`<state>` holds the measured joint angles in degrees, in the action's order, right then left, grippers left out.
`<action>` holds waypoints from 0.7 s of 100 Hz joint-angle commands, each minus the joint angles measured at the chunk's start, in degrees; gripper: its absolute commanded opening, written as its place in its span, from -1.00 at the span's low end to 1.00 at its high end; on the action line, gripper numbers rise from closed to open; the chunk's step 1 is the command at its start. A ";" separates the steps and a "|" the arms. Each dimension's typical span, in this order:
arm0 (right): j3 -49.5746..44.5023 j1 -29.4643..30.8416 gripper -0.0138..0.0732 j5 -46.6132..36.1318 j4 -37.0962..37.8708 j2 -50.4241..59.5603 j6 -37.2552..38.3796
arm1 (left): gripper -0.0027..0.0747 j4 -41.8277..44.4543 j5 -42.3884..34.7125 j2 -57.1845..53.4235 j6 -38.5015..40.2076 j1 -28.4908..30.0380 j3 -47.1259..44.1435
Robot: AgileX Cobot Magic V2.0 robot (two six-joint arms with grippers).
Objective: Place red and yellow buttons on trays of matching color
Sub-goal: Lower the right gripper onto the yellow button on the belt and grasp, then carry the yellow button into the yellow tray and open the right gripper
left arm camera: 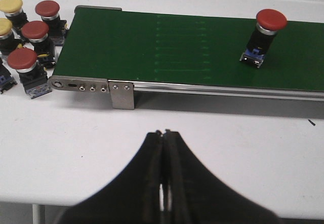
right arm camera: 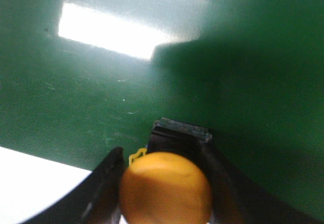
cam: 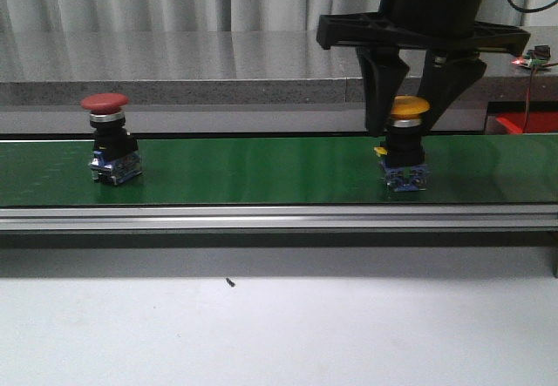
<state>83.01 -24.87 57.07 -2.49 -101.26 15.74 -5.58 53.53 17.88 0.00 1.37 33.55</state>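
A yellow button stands upright on the green belt at the right. My right gripper comes down over it from above, one finger on each side just under the cap. In the right wrist view the fingers are on both sides of the black body under the yellow cap, and my right gripper is closing on it. A red button stands alone on the belt at the left and also shows in the left wrist view. My left gripper hangs shut and empty over the white table. A sliver of the red tray shows at the far right.
Several spare red buttons and yellow buttons stand on the table beside the belt's end. A metal bracket sticks out from the belt's rail. White tabletop lies in front of the belt. A grey ledge runs behind it.
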 commanded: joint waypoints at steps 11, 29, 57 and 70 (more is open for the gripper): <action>2.03 0.80 -0.19 -0.29 0.95 3.04 -0.05 | -0.98 -0.77 -3.58 0.61 0.00 -0.51 1.28; 2.03 3.59 -0.19 1.98 3.25 7.10 -0.15 | -0.98 -0.77 -3.58 0.61 0.00 -0.51 1.28; 2.03 16.83 -0.19 5.29 3.25 14.08 -4.61 | -0.98 -0.77 -3.58 0.61 0.00 -0.51 1.28; 1.96 24.33 -0.19 6.88 3.25 15.16 -6.98 | -0.98 -0.77 -3.58 0.61 0.00 -0.51 1.28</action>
<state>83.22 -5.05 64.18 0.00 -89.25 11.15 -5.58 53.53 17.88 0.00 1.37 33.55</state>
